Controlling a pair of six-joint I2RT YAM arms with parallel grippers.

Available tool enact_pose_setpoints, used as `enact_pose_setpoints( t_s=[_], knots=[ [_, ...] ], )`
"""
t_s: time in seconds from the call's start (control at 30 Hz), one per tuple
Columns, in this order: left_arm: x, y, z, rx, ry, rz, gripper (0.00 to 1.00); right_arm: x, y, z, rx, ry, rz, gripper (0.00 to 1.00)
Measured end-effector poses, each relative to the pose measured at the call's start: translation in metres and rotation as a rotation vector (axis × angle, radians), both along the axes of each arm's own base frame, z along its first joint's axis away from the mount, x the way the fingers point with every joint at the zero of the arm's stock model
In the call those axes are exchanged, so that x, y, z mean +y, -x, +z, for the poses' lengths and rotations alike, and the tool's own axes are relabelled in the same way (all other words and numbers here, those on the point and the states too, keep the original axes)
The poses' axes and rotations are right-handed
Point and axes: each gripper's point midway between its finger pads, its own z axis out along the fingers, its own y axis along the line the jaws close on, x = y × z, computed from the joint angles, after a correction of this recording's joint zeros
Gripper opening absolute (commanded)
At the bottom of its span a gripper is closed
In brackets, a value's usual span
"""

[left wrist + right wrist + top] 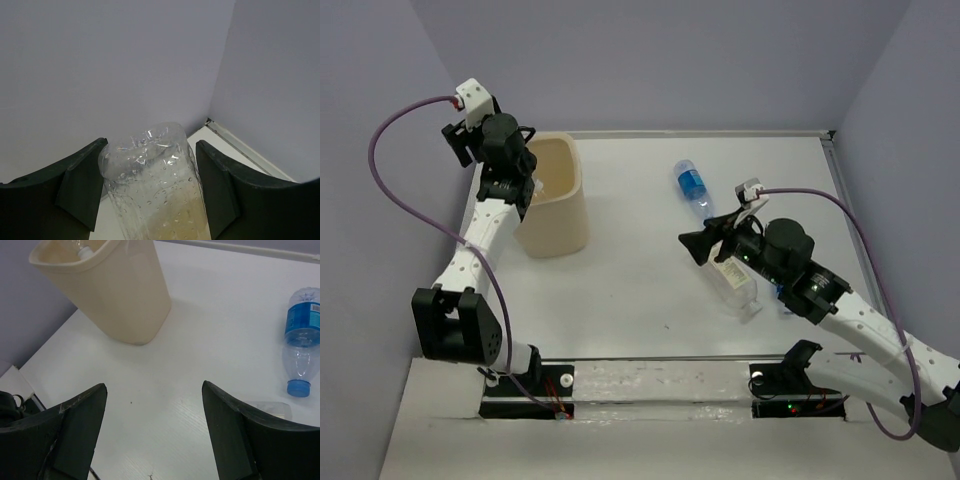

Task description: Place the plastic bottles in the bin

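Observation:
My left gripper (151,146) is shut on a clear, plain plastic bottle (155,190) beaded with droplets; it is held neck down between the dark fingers. In the top view that wrist (503,150) hangs at the left rim of the cream-beige bin (552,200). The bottle shows at the bin's mouth. My right gripper (705,238) hovers open over bare table (154,386), with nothing between its fingers. A blue-labelled bottle (692,185) lies beyond it and shows at the right in the right wrist view (301,335). A squarish white-labelled bottle (735,285) lies under the right arm.
A raised edge strip (835,160) runs along the table's back and right sides, and grey walls stand close behind. The right arm (840,310) stretches across the near right part of the table. Cables loop from both wrists.

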Motion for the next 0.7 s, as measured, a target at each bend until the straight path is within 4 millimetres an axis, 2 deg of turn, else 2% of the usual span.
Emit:
enact_pose_setpoints(
  t_s=[0.1,0.2,0.23,0.27,0.3,0.47,0.57,0.7],
  knots=[
    [0.004,0.003,-0.012,0.015,-0.044,0.020,0.56,0.005,-0.001,-0.002,0.003,-0.001,0.015,0.82],
    [0.003,0.007,-0.025,0.021,-0.059,0.016,0.75,0.009,-0.004,-0.006,0.011,0.004,0.017,0.84],
    [0.002,0.008,-0.030,0.025,-0.061,0.008,0.88,0.010,-0.006,-0.007,0.012,0.006,0.017,0.84],
    [0.000,0.009,-0.032,0.022,-0.060,0.000,0.95,0.011,-0.008,-0.009,0.016,0.011,0.012,0.85],
    [-0.003,0.010,-0.032,0.014,-0.058,-0.011,0.99,0.011,-0.011,-0.013,0.022,0.020,0.004,0.87],
    [-0.019,0.015,-0.017,-0.065,-0.017,-0.090,0.99,0.008,-0.039,-0.034,0.053,0.110,-0.106,0.93],
    [-0.032,0.023,0.004,-0.142,0.024,-0.176,0.99,0.002,-0.060,-0.041,0.067,0.159,-0.177,0.95],
    [-0.057,0.037,0.046,-0.248,0.092,-0.312,0.99,-0.017,-0.102,-0.053,0.103,0.227,-0.288,0.96]
  ],
)
